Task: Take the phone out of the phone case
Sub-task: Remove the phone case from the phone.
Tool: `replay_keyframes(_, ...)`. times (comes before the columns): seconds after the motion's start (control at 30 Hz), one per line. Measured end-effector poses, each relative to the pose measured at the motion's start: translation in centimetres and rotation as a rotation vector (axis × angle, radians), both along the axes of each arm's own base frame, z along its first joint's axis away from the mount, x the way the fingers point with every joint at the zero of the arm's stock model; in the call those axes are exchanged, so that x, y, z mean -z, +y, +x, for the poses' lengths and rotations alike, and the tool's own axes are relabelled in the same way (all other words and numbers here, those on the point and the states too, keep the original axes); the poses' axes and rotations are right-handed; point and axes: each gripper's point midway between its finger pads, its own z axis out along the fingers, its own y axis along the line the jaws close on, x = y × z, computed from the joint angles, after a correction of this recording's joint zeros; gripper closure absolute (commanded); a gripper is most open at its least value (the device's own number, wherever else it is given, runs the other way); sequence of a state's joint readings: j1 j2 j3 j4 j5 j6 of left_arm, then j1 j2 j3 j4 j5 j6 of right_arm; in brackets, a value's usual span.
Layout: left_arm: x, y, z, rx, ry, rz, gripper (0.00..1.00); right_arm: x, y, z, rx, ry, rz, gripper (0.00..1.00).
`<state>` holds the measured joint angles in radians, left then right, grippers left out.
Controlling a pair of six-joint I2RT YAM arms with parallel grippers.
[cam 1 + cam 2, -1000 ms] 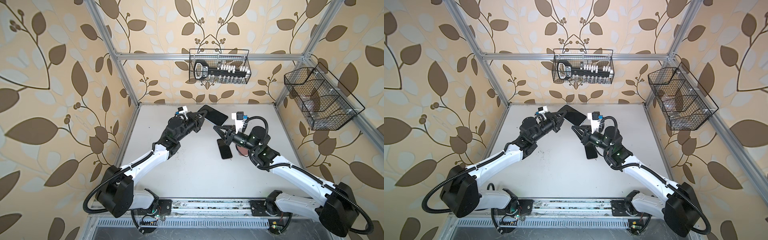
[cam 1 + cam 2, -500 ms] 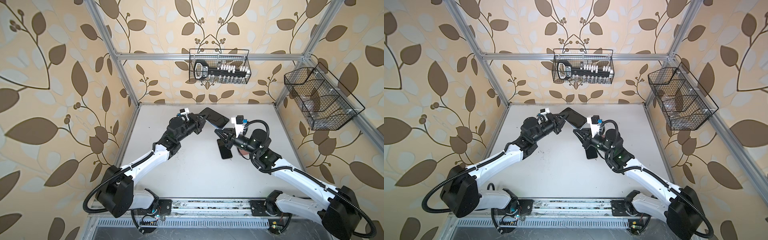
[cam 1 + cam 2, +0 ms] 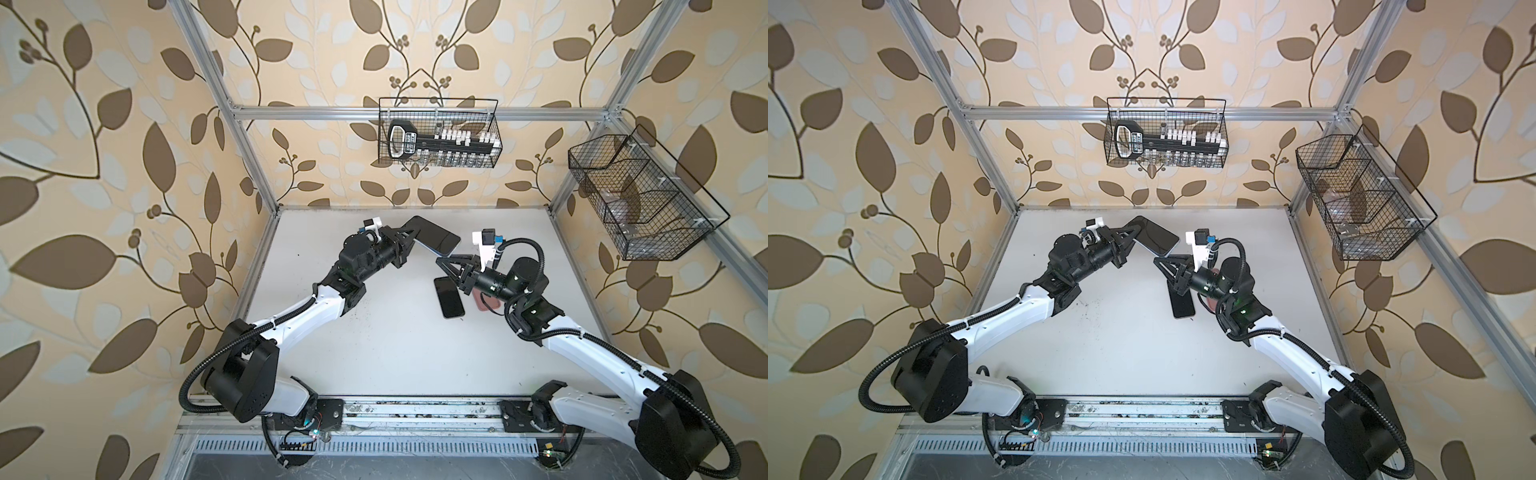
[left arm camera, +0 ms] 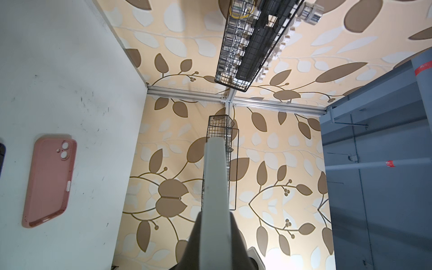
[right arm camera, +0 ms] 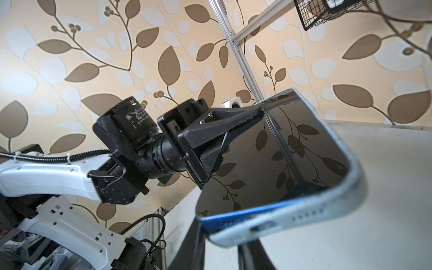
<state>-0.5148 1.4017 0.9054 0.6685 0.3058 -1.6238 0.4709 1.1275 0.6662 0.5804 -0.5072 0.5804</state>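
- Holding the phone (image 3: 434, 236) up off the table (image 3: 374, 353), the left gripper (image 3: 409, 237) is pinched tight on one corner. The screen is tilted toward the right arm, and the phone sits in its pale blue phone case (image 5: 327, 203).
- Since a second ago the phone has drifted slightly toward the right arm. The right gripper (image 3: 442, 262) has kept its tip just under the phone's free end.
- Its jaws have parted a little. In the right wrist view two dark fingers (image 5: 187, 245) stand apart on either side of the case's bottom edge, clamping nothing (whether they brush it I cannot tell).
- At one bottom corner a darker blue edge shows above the pale lip, so the case may be starting to peel there.
- That reads as lining up a fresh bite on the lip; the phone is not yet out.
- A second phone (image 3: 449, 297) and a pink case (image 4: 49, 180) lie side by side on the table, under the right arm.
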Motion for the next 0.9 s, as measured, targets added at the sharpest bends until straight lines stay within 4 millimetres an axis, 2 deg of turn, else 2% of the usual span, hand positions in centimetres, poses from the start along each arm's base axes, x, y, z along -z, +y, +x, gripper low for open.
replay_keyframes(0.23, -2.0, 0.7, 0.5, -0.009, -0.077, 0.008, 1.0, 1.2, -0.7, 0.2, 0.02, 0.064, -0.025, 0.63)
replay_keyframes(0.43, -3.5, 0.7, 0.2, 0.025, -0.162, 0.036, 1.0, 0.0, -2.3, -0.7, 0.017, 0.072, -0.011, 0.54)
replay_keyframes(0.47, -3.7, 0.7, 0.2, 0.031, -0.177, 0.045, 1.0, -0.4, -2.8, -0.7, 0.026, 0.074, -0.008, 0.51)
replay_keyframes(0.57, -4.1, 0.8, 0.3, 0.06, -0.226, 0.085, 1.0, -1.6, -4.3, -0.4, 0.045, 0.077, -0.001, 0.32)
replay_keyframes(0.67, -4.6, 1.0, 0.6, 0.093, -0.276, 0.126, 1.0, -2.9, -5.7, 0.0, 0.058, 0.078, 0.014, 0.24)
replay_keyframes(0.73, -4.9, 1.1, 0.7, 0.121, -0.309, 0.146, 1.0, -3.4, -6.7, 0.3, 0.068, 0.08, 0.025, 0.0)
replay_keyframes(0.9, -5.8, 0.3, 0.0, 0.223, -0.399, 0.19, 1.0, -3.6, -8.4, 1.4, 0.073, 0.135, 0.076, 0.0)
